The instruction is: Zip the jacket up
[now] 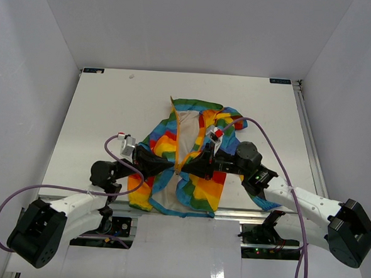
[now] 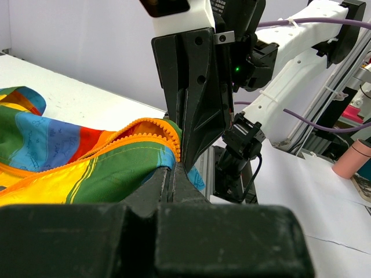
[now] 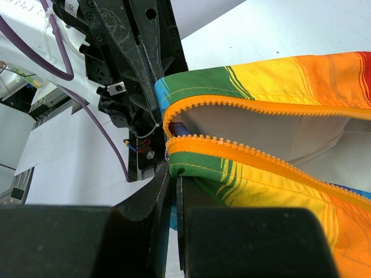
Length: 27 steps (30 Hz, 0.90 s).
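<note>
Left gripper [image 1: 173, 168] and right gripper [image 1: 187, 167] meet tip to tip, each clamped on the jacket [image 1: 193, 124], hiding the bottom end of its zipper [image 3: 243, 153]. Both arms stretch high over the table [image 1: 99, 108], where the jacket lies open.

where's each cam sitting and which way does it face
Top external: above and behind the robot, looking down at the jacket; left arm and right arm show.
Left wrist: behind the left end effector, facing the right end effector.
Right wrist: behind the right end effector, facing the left one.
Both wrist views share the orange zipper.
</note>
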{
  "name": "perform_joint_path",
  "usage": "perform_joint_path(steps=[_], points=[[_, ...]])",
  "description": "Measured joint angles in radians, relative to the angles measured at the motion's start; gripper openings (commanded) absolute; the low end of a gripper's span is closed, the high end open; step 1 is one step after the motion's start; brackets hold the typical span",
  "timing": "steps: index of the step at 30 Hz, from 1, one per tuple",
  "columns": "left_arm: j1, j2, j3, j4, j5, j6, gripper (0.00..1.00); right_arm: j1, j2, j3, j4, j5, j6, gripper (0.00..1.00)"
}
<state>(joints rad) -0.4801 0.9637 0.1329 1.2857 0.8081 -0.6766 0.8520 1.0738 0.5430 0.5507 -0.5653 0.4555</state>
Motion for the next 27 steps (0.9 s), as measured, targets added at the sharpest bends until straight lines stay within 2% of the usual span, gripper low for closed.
perform_joint_path(steps=[27], points=[[0.000, 0.029, 0.013, 0.013, 0.030, -0.021, 0.00, 0.000, 0.003, 0.000, 0.001, 0.020, -0.014, 0.08]])
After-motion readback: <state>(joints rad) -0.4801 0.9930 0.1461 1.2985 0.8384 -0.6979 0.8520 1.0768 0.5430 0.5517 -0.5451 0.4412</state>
